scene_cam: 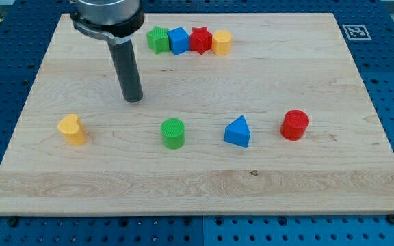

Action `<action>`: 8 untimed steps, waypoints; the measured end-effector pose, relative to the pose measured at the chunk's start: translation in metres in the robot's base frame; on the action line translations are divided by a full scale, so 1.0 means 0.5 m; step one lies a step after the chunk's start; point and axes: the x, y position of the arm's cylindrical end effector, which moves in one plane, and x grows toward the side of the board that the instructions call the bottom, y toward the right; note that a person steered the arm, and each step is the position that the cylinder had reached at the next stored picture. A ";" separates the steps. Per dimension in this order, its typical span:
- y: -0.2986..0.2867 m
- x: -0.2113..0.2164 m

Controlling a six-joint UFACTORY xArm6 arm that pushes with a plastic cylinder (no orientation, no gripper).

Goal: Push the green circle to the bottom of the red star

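The green circle (173,132) stands on the wooden board, low and left of centre. The red star (200,39) sits in a row near the view's top, between a blue block (178,40) and a yellow block (221,42), with a green block (158,39) at the row's left end. My tip (134,99) rests on the board up and to the left of the green circle, apart from it, and well below and left of the row.
A yellow heart-like block (72,129) lies at the left. A blue triangle (237,132) and a red cylinder (295,125) lie right of the green circle. A marker tag (353,31) is at the board's top right corner.
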 end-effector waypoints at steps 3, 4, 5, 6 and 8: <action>0.001 0.120; 0.001 0.189; 0.005 0.246; 0.039 0.265; 0.064 0.179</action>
